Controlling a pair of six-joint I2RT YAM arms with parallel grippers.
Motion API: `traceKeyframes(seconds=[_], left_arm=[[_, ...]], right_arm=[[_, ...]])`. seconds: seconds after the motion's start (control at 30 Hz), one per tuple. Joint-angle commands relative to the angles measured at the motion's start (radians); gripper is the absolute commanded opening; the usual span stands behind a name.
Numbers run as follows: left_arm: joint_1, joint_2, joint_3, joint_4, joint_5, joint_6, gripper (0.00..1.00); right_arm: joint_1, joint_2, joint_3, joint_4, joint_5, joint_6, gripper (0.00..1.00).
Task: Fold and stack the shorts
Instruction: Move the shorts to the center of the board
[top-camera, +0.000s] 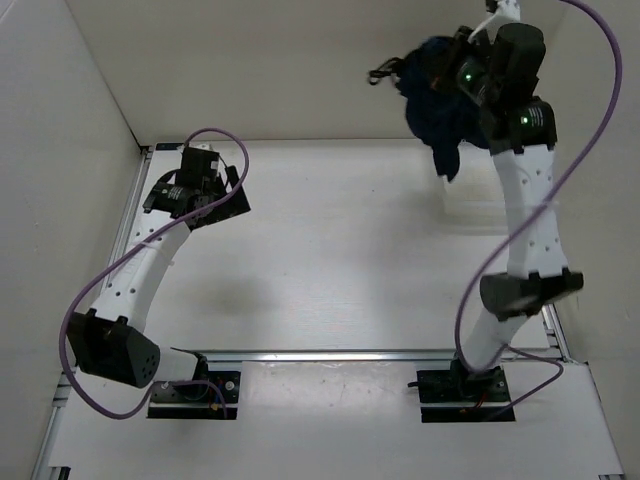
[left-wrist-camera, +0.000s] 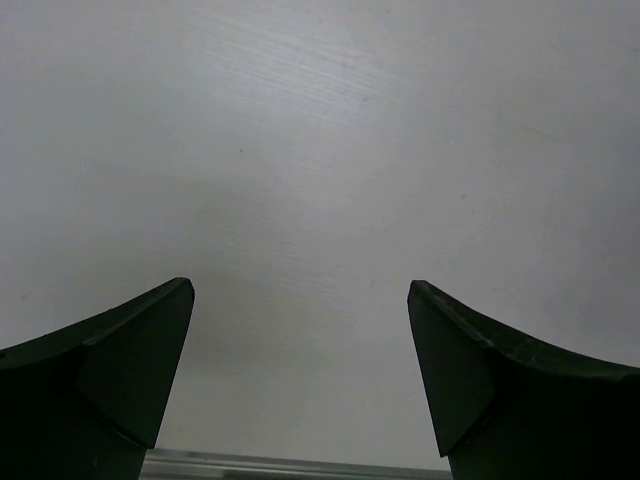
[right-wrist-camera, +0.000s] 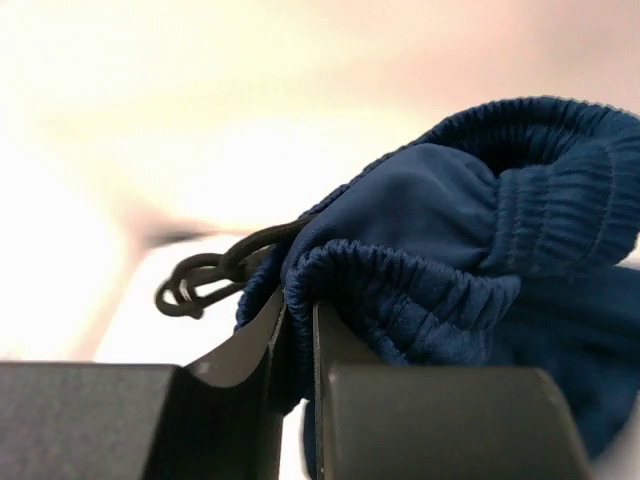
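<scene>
The shorts (top-camera: 440, 115) are up in the air, not yet spread for folding. Nearer, the left gripper (left-wrist-camera: 300, 300) hovers over the table (top-camera: 330, 250), fingers wide and empty, probably ready to take an edge. At the far right, the right gripper (right-wrist-camera: 300, 315) pinches the waistband (right-wrist-camera: 400, 285) tight, so the cloth hangs down.
</scene>
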Motion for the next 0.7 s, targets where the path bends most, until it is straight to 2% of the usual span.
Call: traceKeyframes(seconds=[0.0,0.13,0.23,0.27,0.3,0.33,0.37,0.43,0.57,0.6,0.67], left_arm=[[0.055,-0.014,-0.011,-0.049,0.042,-0.066,1.00],[0.136,-0.056,0.039,-0.071,0.064,-0.066,1.00],[0.211,-0.082,0.111,-0.121,0.084,-0.055,1.00],[0.227,-0.093,0.124,-0.133,0.084,-0.055,1.00],[0.241,-0.105,0.133,-0.147,0.096,-0.046,1.00],[0.264,-0.105,0.144,-0.147,0.096,-0.046,1.00],[0.264,-0.117,0.144,-0.158,0.096,-0.046,1.00],[0.276,-0.128,0.144,-0.158,0.096,-0.046,1.00],[0.253,-0.128,0.095,-0.144,0.188,-0.032,1.00],[0.233,-0.128,0.082,-0.144,0.206,-0.022,0.89],[0.160,-0.128,0.031,-0.123,0.273,-0.022,0.63]], right_arm=[[0.159,-0.140,-0.042,0.056,-0.168,-0.091,0.00],[0.299,-0.252,-0.226,0.028,-0.181,-0.136,0.00],[0.363,-0.360,-0.487,0.002,-0.108,-0.150,0.00],[0.372,-0.408,-0.657,0.002,-0.077,-0.150,0.05],[0.382,-0.430,-0.741,0.002,-0.047,-0.140,0.16],[0.383,-0.459,-0.827,0.002,-0.031,-0.140,0.36],[0.383,-0.460,-0.974,0.014,0.001,-0.140,0.74],[0.383,-0.460,-1.047,-0.022,0.033,-0.129,0.88],[0.383,-0.515,-1.095,-0.049,0.137,-0.072,0.93],[0.383,-0.527,-1.095,-0.049,0.159,-0.062,0.90],[0.383,-0.547,-1.104,-0.049,0.176,-0.042,0.73]])
